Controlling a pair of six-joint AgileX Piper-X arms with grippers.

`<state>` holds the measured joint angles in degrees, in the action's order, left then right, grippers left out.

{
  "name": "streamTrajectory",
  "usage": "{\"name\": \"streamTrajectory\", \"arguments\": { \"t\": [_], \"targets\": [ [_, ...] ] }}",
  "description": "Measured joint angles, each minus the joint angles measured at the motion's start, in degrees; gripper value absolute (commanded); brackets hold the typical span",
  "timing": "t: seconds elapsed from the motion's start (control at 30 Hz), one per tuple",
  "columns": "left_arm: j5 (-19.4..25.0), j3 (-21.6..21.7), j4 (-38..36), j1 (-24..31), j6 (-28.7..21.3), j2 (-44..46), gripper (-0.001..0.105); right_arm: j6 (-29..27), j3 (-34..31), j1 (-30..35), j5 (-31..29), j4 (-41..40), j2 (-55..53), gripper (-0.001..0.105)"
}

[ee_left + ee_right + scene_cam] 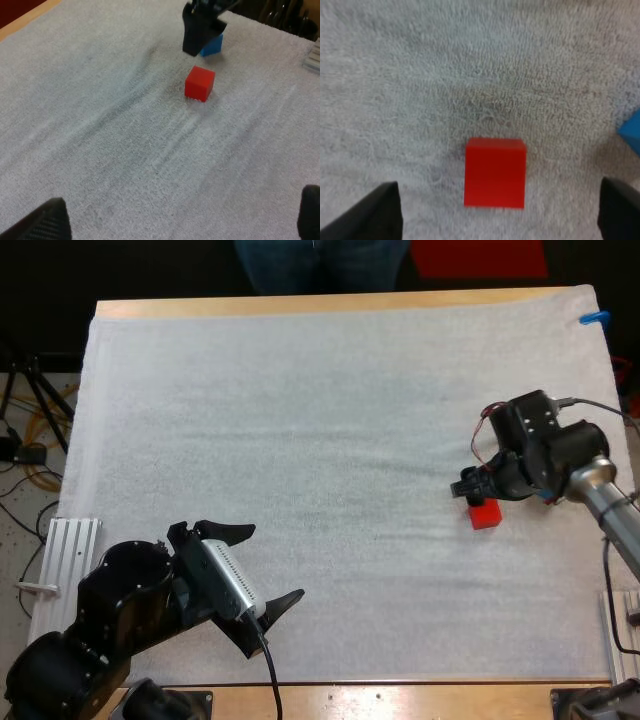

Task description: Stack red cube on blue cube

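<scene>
The red cube [485, 515] [199, 83] [495, 172] lies on the white mat near its right side. My right gripper [470, 487] [200, 30] [495, 214] hovers over it, open, with its fingers [370, 212] standing wide apart on either side of the cube and clear of it. The blue cube [212, 45] [632, 135] rests just beyond the red one, partly hidden behind the right gripper. My left gripper [270, 563] [180, 222] is open over the mat's near left part, far from both cubes, with nothing between its fingers [45, 222].
A ribbed metal rail [65, 550] lies at the mat's left edge and another [625, 605] at its right edge. A person's legs [320, 265] stand beyond the table's far side. Cables and a tripod [35, 400] are on the floor at left.
</scene>
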<state>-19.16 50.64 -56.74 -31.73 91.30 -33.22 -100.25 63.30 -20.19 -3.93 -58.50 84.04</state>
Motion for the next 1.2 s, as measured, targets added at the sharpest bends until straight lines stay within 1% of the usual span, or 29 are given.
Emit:
{"name": "streamTrajectory", "arguments": {
  "t": [0.33, 0.57, 0.67, 0.73, 0.77, 0.83, 0.93, 1.07, 1.2],
  "targets": [
    [0.0, 0.0, 0.0, 0.0, 0.0, 0.0, 0.087, 0.64, 0.0, 0.0, 1.16, 1.51, 9.42, 0.075],
    [0.0, 0.0, 0.0, 0.0, -0.06, 0.0, 0.087, 1.73, 0.0, 0.0, 1.28, 2.41, 13.7, 0.074],
    [0.0, 0.0, 0.0, 0.0, -0.06, 0.0, 0.087, 2.23, 0.0, 0.0, 1.28, 2.38, 14.8, 0.063],
    [0.0, 0.0, 0.0, 0.0, -0.06, 0.0, 0.087, 2.46, 0.0, 0.0, 1.28, 2.38, 15.7, 0.05],
    [0.0, 0.0, 0.0, 0.0, -0.06, 0.0, 0.087, 2.54, 0.0, 0.0, 1.28, 2.38, 15.89, 0.048],
    [0.0, 0.0, 0.0, 0.0, -0.06, 0.0, 0.087, 2.58, 0.0, 0.0, 1.28, 2.38, 16.05, 0.034],
    [0.0, 0.0, 0.0, 0.0, -0.06, 0.0, 0.087, 2.91, 0.0, 0.0, 1.28, 2.38, 16.05, 0.022],
    [0.0, 0.0, 0.0, 0.0, -0.06, 0.0, 0.087, 3.93, 0.0, 0.0, -0.3, 2.38, 15.77, 0.021],
    [0.0, 0.0, -0.11, 0.0, -0.06, 0.0, 0.087, 3.91, 0.0, 0.0, -2.19, 1.69, 12.78, 0.021]
  ]
}}
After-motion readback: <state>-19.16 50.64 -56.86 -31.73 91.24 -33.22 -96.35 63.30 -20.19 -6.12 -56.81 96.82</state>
